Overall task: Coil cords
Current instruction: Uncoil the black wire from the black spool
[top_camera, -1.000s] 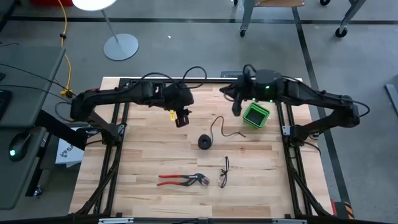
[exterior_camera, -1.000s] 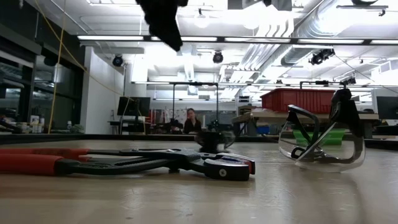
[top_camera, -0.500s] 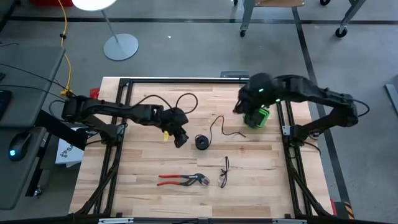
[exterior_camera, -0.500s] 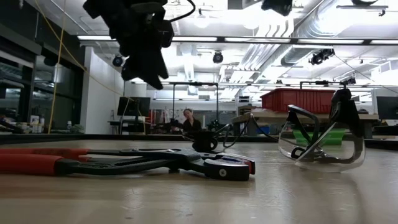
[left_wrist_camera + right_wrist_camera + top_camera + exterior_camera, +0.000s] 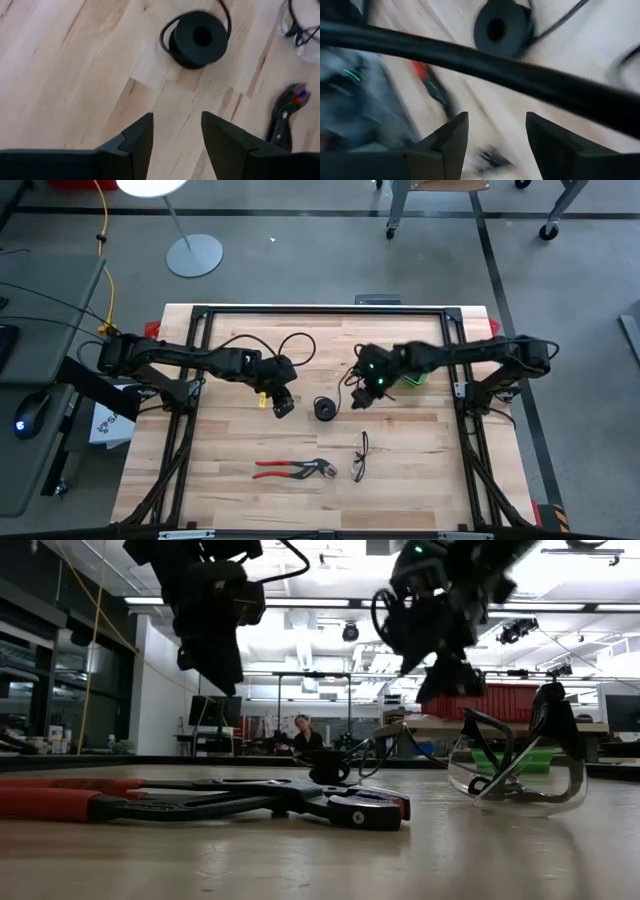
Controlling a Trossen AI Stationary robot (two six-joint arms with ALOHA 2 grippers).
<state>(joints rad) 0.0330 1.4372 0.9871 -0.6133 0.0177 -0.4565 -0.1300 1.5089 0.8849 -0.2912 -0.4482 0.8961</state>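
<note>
The cord's small round black reel [image 5: 326, 408] lies flat on the wooden table, near its middle, also seen in the left wrist view [image 5: 199, 36] and the right wrist view [image 5: 499, 29]. Its loose thin black tail [image 5: 349, 376] curls away over the boards toward the far right. My left gripper [image 5: 283, 406] hovers just left of the reel, open [image 5: 176, 127], with nothing between its fingers. My right gripper [image 5: 360, 395] hangs above the tail, right of the reel, open [image 5: 497, 127] and empty. Both hang clear of the table in the low view.
Red-handled pliers [image 5: 295, 470] and clear safety glasses [image 5: 360, 457] lie nearer the front edge. A green box [image 5: 418, 376] sits behind my right arm at the far right. A black frame [image 5: 320, 310] borders the table. A person [image 5: 303, 732] sits far off in the room.
My left gripper has come down and toward the table's near edge, stopping beside the reel. My right gripper has swung from the green box toward the table's near edge, down over the cord's tail.
</note>
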